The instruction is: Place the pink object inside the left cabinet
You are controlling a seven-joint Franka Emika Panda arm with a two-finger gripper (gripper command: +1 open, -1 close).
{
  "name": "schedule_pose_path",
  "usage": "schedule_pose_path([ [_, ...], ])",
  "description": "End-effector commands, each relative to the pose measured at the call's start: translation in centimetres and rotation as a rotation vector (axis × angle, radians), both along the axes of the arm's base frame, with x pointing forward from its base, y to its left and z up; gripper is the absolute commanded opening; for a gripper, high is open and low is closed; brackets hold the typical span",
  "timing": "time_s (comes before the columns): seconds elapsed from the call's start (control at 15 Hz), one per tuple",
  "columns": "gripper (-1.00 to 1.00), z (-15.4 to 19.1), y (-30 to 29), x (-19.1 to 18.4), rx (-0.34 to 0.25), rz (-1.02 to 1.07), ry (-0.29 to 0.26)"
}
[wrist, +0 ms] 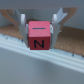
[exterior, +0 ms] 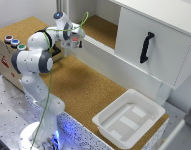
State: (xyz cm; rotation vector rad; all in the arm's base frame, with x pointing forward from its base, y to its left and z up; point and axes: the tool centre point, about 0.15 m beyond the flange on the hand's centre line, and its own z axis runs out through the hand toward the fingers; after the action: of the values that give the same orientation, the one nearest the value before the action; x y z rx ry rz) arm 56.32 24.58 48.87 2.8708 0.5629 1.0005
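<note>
In your exterior view the gripper [exterior: 75, 42] holds the pink object; the left cabinet [exterior: 97, 25] is cropped by the top edge.

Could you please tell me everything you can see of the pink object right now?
The pink object is a small pink-red cube with a dark N on one face and a dark line on another. It sits upright between the fingers of the gripper, which press its two sides, above the white ledge.

Matt pink object [wrist: 39, 36] — rough cork floor, smooth white left cabinet [exterior: 101, 27].
</note>
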Motion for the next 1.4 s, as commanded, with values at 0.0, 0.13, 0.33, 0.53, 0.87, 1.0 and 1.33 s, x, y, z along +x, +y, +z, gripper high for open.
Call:
schedule_pose_path([
  [0.0, -1.00, 1.2, 2.1, 8.1, -0.013, -0.140, 0.120],
  [0.13, -1.00, 0.1, 2.3, 8.8, -0.002, -0.158, 0.134],
  [0.33, -1.00, -1.1, 2.4, 9.6, -0.002, -0.179, 0.137],
  [0.53, -1.00, -2.2, 3.0, 10.6, -0.034, -0.186, 0.124],
  [0.87, 1.00, -1.7, 3.5, 8.3, -0.065, -0.223, 0.042],
  [1.0, 1.00, -1.7, 3.2, 7.3, -0.048, -0.223, 0.040],
  [1.33, 1.00, -1.5, 2.3, 1.7, -0.050, -0.201, 0.004],
])
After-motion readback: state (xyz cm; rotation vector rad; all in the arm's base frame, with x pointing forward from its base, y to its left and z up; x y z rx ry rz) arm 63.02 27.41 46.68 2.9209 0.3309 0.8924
